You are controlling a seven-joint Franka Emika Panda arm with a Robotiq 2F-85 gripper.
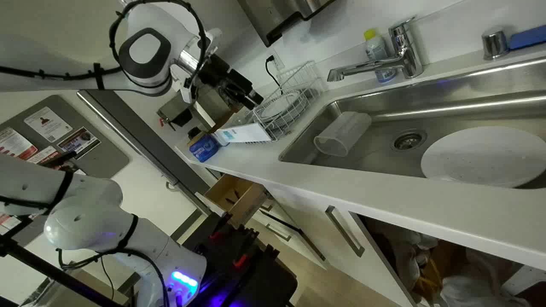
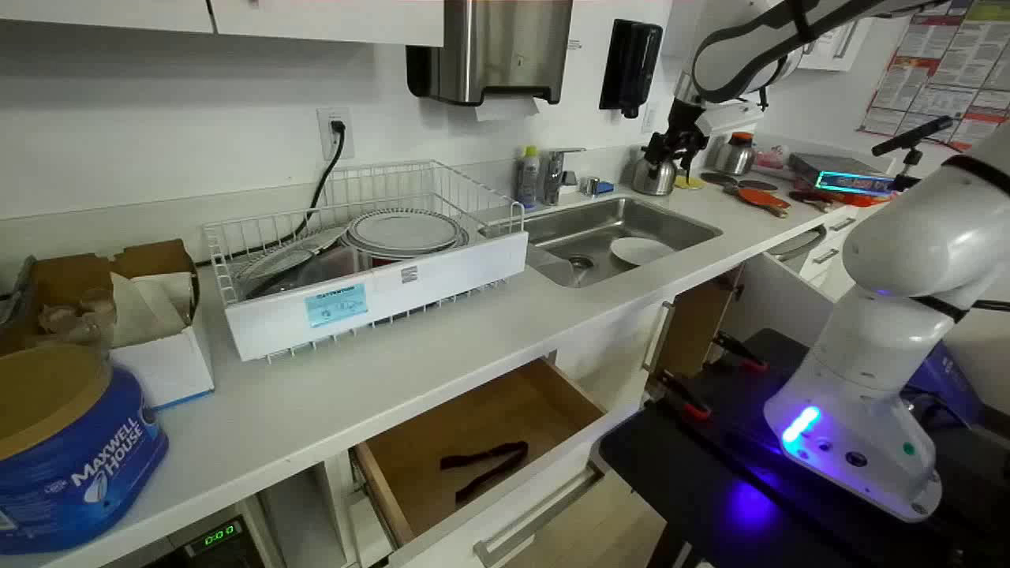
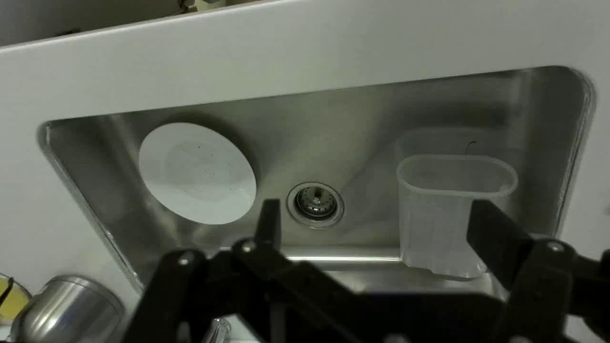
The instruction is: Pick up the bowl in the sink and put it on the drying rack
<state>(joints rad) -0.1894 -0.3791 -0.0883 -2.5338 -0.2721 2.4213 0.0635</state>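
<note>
Facing the counter (image 2: pixel 379 371), we find the sink (image 3: pixel 324 133) let into it between front edge and back edge; the drying rack (image 2: pixel 458 272) stands between the sink and the counter's visible end corner, with plates (image 2: pixel 406 230) in its middle; the bowl (image 3: pixel 198 174), white and shallow, is in the sink far from the rack, nearer the front edge than the back; the tap (image 1: pixel 409 55) stands near the back edge; the gripper (image 3: pixel 376 214) hangs above, apart from the bowl, its fingers (image 3: pixel 270 224) spread wide and grasping nothing; a see-through container (image 3: pixel 429 228) is at the rack end of the sink, with the drain (image 3: pixel 315 202) between it and the bowl.

We judge the step in hand to be the reach; to do it well, we should turn the gripper so its fingers straddle the bowl's rim, one inside and one outside, then lower straight and close firmly, since the bowl is likely slick; whether it lies flat or tilted, we cannot tell.

The rim facing the drain looks better, with sink floor showing beside it; toward the front edge the sink's wall may crowd a finger; once gripped, the bowl should rise above the counter before moving toward the end corner, over the container and on the front-edge side of the tap; among the rack's wires and plates, we cannot judge how much room is left.
</note>
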